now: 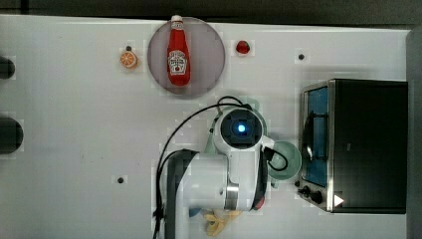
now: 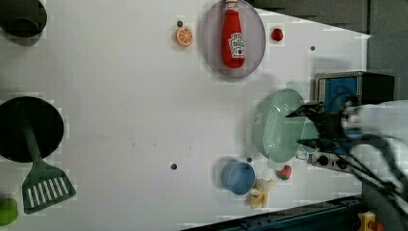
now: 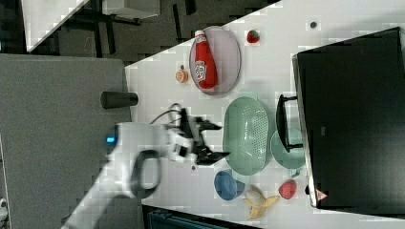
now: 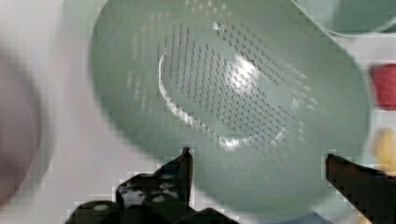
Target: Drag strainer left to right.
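The strainer (image 3: 247, 134) is a pale green oval colander with a hole-dotted basin. It lies on the white table just in front of the toaster oven (image 3: 353, 119). In the left view the strainer (image 2: 279, 126) has my gripper (image 2: 300, 128) hovering over its right side, black fingers spread wide with nothing between them. In the right view my gripper (image 3: 220, 140) is at the strainer's left rim, open. The wrist view looks down into the strainer (image 4: 233, 93), and my gripper (image 4: 258, 156) hovers above its basin. In the top view my arm covers most of the strainer (image 1: 255, 104).
A mint-green mug (image 3: 286, 149) sits between strainer and oven. A blue bowl (image 2: 238, 177), a banana (image 2: 260, 193) and a strawberry (image 2: 285, 172) lie near the strainer's end. A ketchup bottle (image 1: 178, 52) lies on a grey plate (image 1: 209, 55). An orange slice (image 1: 128, 59) lies beside the plate.
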{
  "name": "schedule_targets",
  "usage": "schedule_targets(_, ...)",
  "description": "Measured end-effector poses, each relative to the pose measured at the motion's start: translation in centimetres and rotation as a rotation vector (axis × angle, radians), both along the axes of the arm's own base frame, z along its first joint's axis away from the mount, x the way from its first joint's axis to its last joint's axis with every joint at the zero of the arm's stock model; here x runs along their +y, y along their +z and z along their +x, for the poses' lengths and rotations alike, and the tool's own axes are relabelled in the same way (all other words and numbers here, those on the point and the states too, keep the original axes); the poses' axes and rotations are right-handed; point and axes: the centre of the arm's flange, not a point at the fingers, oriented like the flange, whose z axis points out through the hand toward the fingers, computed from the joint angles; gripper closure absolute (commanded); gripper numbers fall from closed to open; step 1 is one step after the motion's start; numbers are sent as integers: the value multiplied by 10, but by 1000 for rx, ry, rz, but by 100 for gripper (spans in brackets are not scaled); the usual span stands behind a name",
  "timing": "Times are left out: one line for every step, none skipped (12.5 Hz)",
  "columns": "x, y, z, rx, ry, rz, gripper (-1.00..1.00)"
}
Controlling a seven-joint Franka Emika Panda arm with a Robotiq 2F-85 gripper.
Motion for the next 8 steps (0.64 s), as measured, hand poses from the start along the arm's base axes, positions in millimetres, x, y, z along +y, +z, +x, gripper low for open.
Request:
schedule_targets(5,42,5,7,63,17,-100)
schedule_targets(9,87,10,-3,118,35,-100)
schedule_targets(9,132,15,-36,173,53,-100)
schedule_targets(10,177,17,-90,210,62,-100)
schedule_targets(10,219,10,-139,243,63,-100)
schedule_targets(7,258,-5,-160,272,46,-100)
schedule_targets(4,290,-20,-166,287,36,-100)
schedule_targets(2,317,-34,-176,297,23,-100)
